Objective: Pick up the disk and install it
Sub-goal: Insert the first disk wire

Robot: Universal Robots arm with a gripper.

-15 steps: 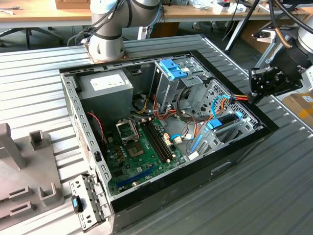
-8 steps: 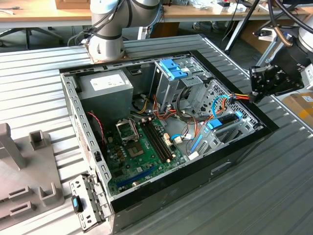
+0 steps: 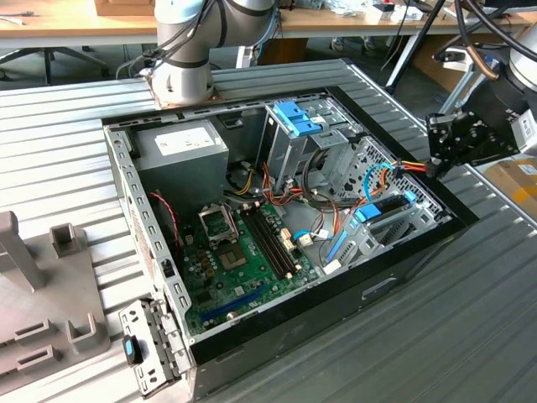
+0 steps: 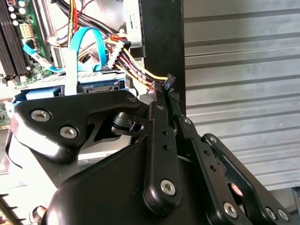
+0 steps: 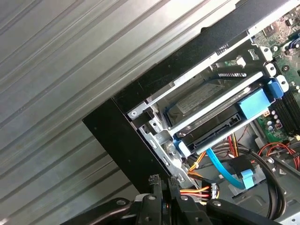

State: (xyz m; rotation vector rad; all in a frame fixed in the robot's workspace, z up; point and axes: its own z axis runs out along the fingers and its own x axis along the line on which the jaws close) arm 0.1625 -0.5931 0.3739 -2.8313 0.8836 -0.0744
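A: Fingers?
B: Gripper fingers are drawn in narrow, tips nearly together. They look closed on a wire bundle. Not on the disk.

A: What's at the tips?
B: A yellow/red/black wire bundle runs between them, with a pale connector on its end. The black case wall is right ahead of the tips in both wrist views.

A: Disk?
B: The disk stands on edge in the metal bay inside the case. It's beyond the wire bundle from the tips and apart from them. Narrow black edge up, blue carrier rail along the edges, blue tab at the far end. A flat blue cable comes off the end nearest the tips.

A: Exterior view?
B: The gripper hangs over the case rim at the exterior view's right. The disk sits just inside that rim, lower and toward the exterior view's left of the tips, with orange wires between them. The case is open on a ribbed metal table. The motherboard is further to the exterior view's left.
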